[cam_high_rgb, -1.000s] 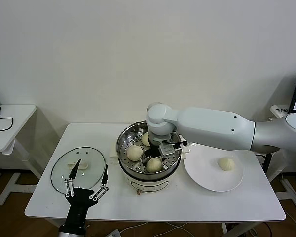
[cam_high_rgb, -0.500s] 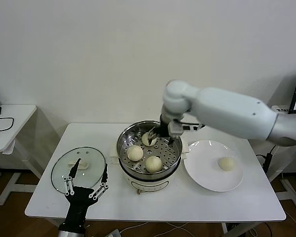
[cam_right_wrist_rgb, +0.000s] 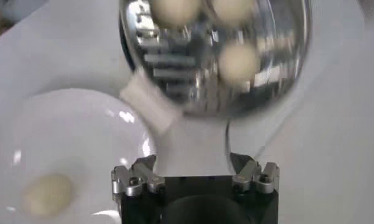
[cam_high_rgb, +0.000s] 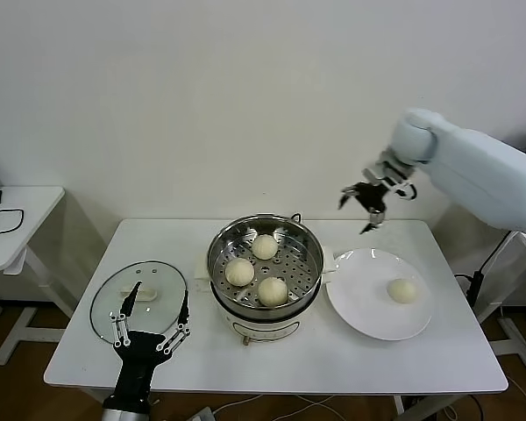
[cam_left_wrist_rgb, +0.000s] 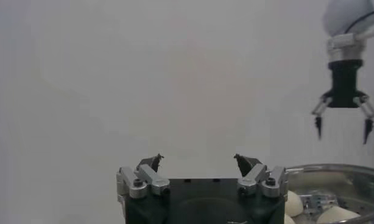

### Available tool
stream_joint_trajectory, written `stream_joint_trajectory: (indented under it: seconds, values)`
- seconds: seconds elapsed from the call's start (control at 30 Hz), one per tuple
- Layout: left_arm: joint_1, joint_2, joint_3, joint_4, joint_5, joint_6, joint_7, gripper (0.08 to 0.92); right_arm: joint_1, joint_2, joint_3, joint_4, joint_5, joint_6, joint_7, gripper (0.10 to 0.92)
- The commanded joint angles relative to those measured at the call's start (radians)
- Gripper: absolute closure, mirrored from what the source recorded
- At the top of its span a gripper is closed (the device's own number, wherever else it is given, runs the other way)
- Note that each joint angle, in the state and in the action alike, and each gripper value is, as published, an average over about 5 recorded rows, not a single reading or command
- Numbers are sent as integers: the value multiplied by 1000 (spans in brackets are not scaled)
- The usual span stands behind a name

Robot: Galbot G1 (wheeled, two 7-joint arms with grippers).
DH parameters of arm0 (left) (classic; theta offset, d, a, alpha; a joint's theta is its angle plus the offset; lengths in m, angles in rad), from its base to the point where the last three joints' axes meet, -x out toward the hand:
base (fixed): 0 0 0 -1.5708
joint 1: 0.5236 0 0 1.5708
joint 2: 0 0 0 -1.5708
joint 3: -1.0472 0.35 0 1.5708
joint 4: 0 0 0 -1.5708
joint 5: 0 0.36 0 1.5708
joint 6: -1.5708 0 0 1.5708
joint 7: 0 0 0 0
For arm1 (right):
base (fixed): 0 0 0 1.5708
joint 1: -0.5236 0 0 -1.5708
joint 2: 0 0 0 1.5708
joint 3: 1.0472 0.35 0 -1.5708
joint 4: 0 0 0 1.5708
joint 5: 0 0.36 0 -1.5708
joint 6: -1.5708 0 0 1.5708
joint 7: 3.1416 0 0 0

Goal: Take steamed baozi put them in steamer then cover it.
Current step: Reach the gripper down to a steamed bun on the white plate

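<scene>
The steel steamer [cam_high_rgb: 216,243] stands mid-table with three baozi on its perforated tray [cam_high_rgb: 264,246] [cam_high_rgb: 239,271] [cam_high_rgb: 273,289]. Another baozi [cam_high_rgb: 402,290] lies on the white plate [cam_high_rgb: 359,307] to its right. My right gripper [cam_high_rgb: 366,203] hangs open and empty in the air, above the plate's far edge. Its wrist view looks down on the steamer [cam_right_wrist_rgb: 284,73], the plate [cam_right_wrist_rgb: 71,134] and the plate's baozi [cam_right_wrist_rgb: 47,193]. My left gripper [cam_high_rgb: 152,309] stands open and empty at the front left, over the near edge of the glass lid [cam_high_rgb: 114,303].
The glass lid with its cream handle lies flat on the table left of the steamer. A small white side table [cam_high_rgb: 17,219] with a black cable stands at far left. Bare white tabletop [cam_high_rgb: 333,360] runs along the front.
My right arm has lifted out of the steamer and swung up and to the right, empty. Three baozi stay in the steamer. The left arm has not moved.
</scene>
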Motion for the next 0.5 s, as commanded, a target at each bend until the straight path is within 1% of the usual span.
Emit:
stream_joint_trajectory:
  seconds: [0.03, 0.27, 0.5]
  values:
    - [2, -1, -1, -3, 3, 8, -4, 177, -177, -95, 29, -217, 42, -119, 12, 203]
    - [5, -3, -5, -1, 2, 6, -2, 177, -268, -104, 55, -210, 6, -111, 38, 203]
    - [1, -2, -3, 6, 2, 6, 0, 177, -302, -87, 64, -210, 20, -116, 67, 203]
